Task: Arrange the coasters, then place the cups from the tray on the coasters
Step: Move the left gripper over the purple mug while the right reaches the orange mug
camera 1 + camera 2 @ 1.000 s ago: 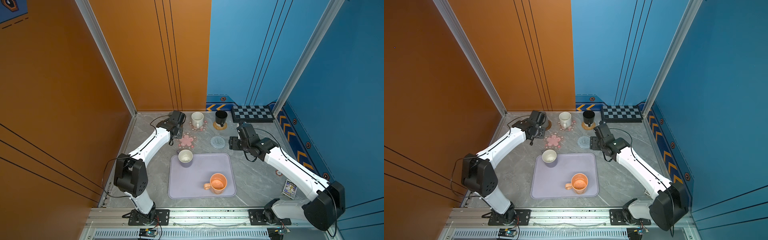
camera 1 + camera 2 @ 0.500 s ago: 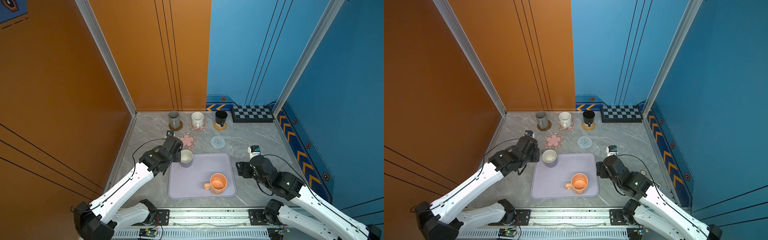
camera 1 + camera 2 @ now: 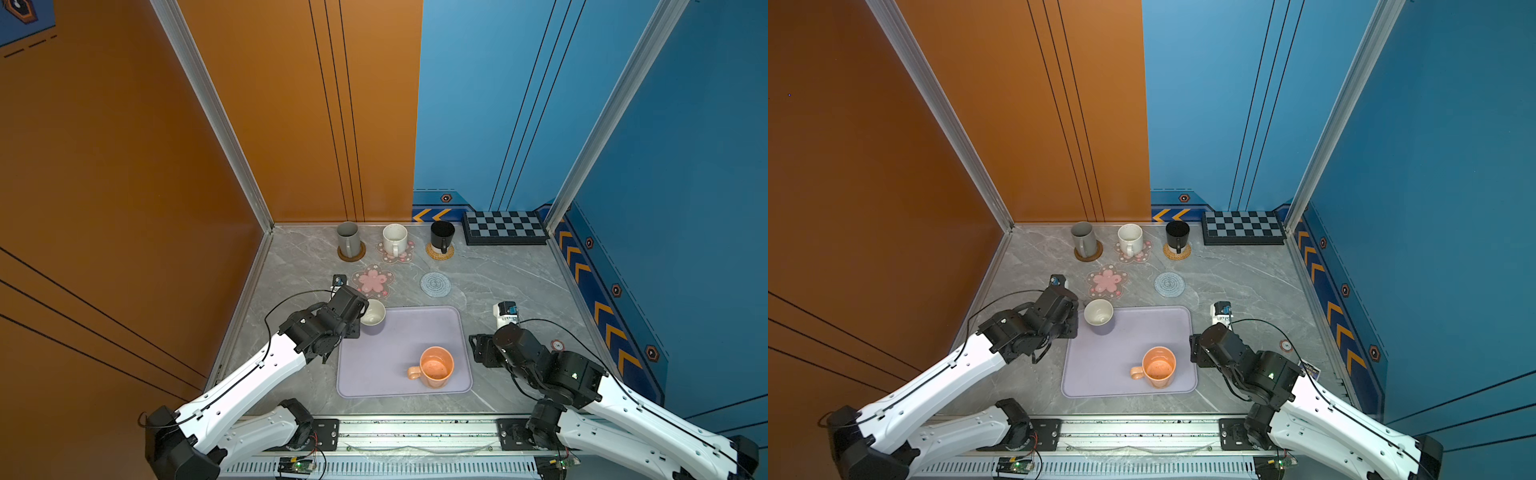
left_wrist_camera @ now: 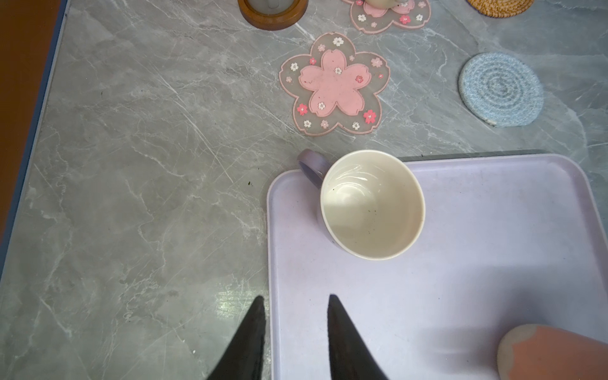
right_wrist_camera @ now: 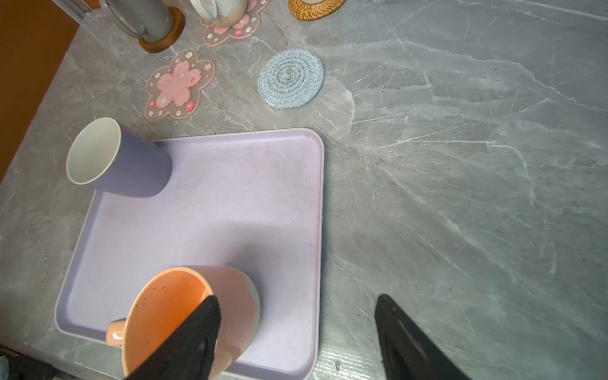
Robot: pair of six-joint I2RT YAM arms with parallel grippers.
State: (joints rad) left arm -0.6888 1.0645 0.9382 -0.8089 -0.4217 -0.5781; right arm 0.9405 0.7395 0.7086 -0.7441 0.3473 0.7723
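Now that both arms are pulled back from the back of the table (image 3: 507, 278), left end effector (image 4: 294, 297) (narrow, empty) is lined up by the lavender mug (image 4: 371, 204), right end effector (image 5: 296, 297) (wide, empty) by the orange mug (image 5: 158, 312); both mugs remain on the tray (image 3: 399, 336), lower centre in both top views.

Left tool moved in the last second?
Yes. The left tool has pulled back from the grey mug at the rear wall to the far-left corner of the tray.
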